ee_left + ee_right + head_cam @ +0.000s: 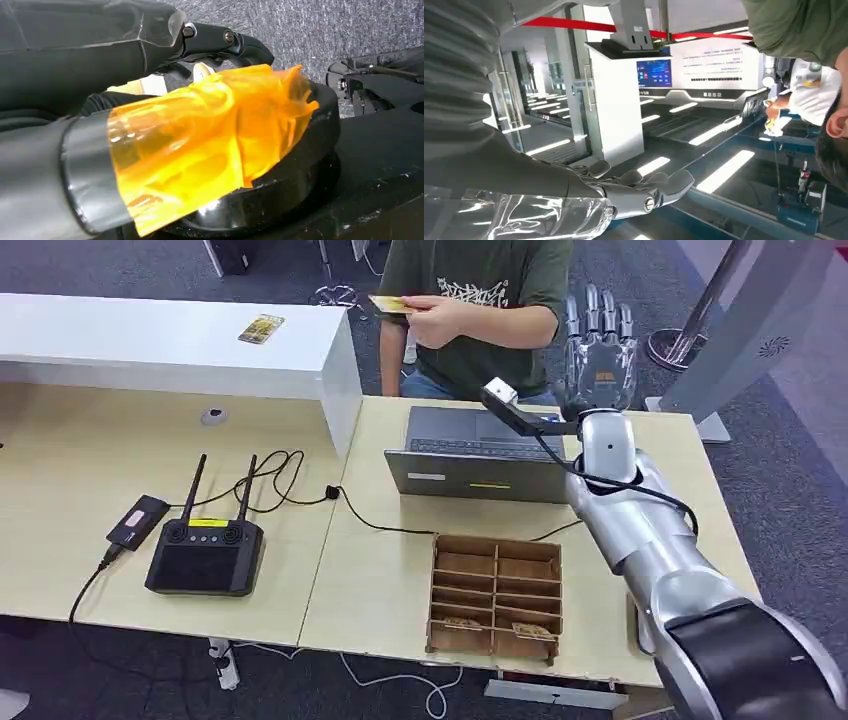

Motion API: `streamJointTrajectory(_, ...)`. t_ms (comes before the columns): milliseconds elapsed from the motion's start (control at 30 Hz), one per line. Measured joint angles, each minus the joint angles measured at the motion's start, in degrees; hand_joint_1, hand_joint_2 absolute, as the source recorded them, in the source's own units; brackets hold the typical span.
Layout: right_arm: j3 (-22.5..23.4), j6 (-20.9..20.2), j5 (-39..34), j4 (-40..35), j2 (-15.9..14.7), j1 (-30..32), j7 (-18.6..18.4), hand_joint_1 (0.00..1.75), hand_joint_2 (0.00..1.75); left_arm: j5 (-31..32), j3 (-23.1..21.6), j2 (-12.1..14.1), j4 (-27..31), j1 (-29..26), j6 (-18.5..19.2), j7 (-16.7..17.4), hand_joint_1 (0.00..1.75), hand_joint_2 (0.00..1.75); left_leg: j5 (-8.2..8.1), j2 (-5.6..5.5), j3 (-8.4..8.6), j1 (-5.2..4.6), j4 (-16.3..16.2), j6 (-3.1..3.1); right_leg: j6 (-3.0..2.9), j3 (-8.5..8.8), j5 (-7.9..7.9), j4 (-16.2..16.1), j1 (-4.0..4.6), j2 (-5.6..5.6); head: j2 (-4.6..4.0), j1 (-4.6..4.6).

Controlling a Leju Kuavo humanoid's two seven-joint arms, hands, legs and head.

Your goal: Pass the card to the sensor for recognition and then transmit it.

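A person in a green shirt stands behind the table and holds a yellow card (390,305) in one hand. My right hand (598,350) is raised beside that person, above the far edge of the grey laptop (470,455), fingers straight and spread, palm bare. In the right wrist view the right hand (644,189) lies flat with nothing in it. A second card (261,329) lies on the white counter at the back left. My left hand (220,42) hangs low over the carpet, mostly hidden behind an orange-taped cover; how its fingers lie is unclear.
A wooden divider box (495,595) with cards in its front slots stands near the table's front edge. A black remote controller (206,552) with two antennas, a small black device (137,521) and a cable lie on the left table. A grey stand (745,330) rises at the right.
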State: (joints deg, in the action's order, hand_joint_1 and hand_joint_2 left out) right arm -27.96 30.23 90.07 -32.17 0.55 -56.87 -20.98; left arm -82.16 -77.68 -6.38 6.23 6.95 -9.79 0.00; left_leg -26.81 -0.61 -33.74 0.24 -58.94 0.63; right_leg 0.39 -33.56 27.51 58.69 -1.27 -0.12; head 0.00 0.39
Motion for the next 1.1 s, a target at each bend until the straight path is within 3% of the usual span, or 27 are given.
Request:
streamJointTrajectory(500,4.18,1.01,-4.18,-6.82,-0.39,2.33,3.32,0.00,1.75,-1.51,0.00,-0.04,0.00,-0.13,-0.17,-0.59,0.00,0.00,0.00,0.01,0.01,0.00,0.00,0.00,0.00,-0.02,0.00,0.00,0.00,0.01,0.00,0.00)
streamJointTrajectory(1100,6.93,3.98,-6.91,-32.55,-1.70,19.88,8.22,0.00,1.75,-2.73,0.17,-0.11,0.00,-0.48,-0.68,-1.40,0.00,0.00,-0.02,0.02,0.00,0.01,0.00,0.02,0.00,-0.04,0.02,-0.01,0.01,0.03,0.00,0.00)
